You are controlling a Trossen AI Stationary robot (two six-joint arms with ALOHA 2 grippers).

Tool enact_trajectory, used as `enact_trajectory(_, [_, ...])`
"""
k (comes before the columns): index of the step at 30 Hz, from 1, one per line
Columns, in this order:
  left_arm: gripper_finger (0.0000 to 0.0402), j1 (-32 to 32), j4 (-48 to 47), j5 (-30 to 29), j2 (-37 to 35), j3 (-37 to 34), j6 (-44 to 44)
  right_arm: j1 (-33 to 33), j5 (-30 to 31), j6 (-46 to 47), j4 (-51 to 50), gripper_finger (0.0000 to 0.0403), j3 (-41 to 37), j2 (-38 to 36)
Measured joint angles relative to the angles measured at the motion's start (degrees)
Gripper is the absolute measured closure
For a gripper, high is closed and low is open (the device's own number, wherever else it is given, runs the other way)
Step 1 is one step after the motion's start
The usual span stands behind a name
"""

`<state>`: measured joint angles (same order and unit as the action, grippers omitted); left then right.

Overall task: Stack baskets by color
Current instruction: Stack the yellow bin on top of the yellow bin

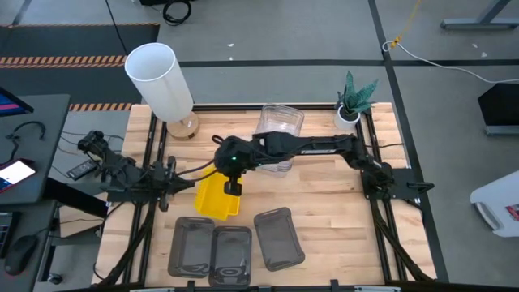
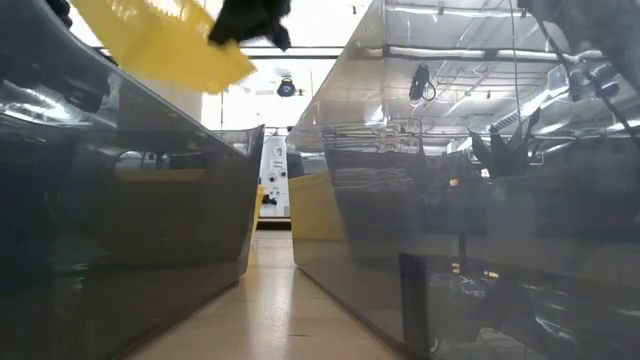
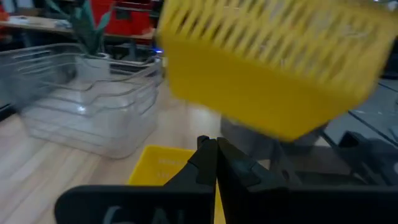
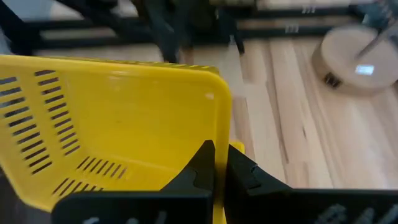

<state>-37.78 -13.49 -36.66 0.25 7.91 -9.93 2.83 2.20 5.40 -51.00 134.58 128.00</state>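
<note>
On the table (image 1: 324, 203) we see the sorting partly done. The clear baskets (image 1: 280, 130) stand nested in one stack at the far middle, just left of the potted plant (image 1: 354, 101), so we judge that colour finished, though we cannot count the layers. The three dark grey baskets (image 1: 231, 247) lie side by side along the near edge, touching or nearly so but not stacked; that colour is, in our judgement, untouched. The yellow set is in hand: a yellow basket (image 1: 217, 199) is lifted and tilted at the middle left, with more yellow resting on the table beneath it (image 3: 158, 165), and we cannot tell how many lie there. The tall white cylinder (image 1: 160, 81) stands at the far left, clear of the work.

The right gripper (image 4: 217, 163) reaches across from the right and is clamped on the rim of the raised yellow basket, its fingers pressed together over the thin wall. The left gripper (image 3: 216, 158) waits at the left, its fingers closed with nothing between them, pointing toward the yellow baskets.
</note>
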Motion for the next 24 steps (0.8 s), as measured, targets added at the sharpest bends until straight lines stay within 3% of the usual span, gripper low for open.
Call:
enact_trajectory(5, [0.0398,-1.7,3.8,-0.5,0.0,-1.2,4.0,-1.1,-0.5,-1.5,0.5,0.0390,0.1,3.0])
enact_trajectory(13, [0.0386,-1.7,7.7,-8.2,0.0,-0.4,7.6,-2.2,-0.4,-4.4,-1.3,0.0390,0.1,6.1])
enact_trajectory(24, [0.0389,-1.7,16.7,-8.4,0.1,1.3,7.8,-3.5,-0.4,-6.9,-8.7,0.0389,-0.1,8.9])
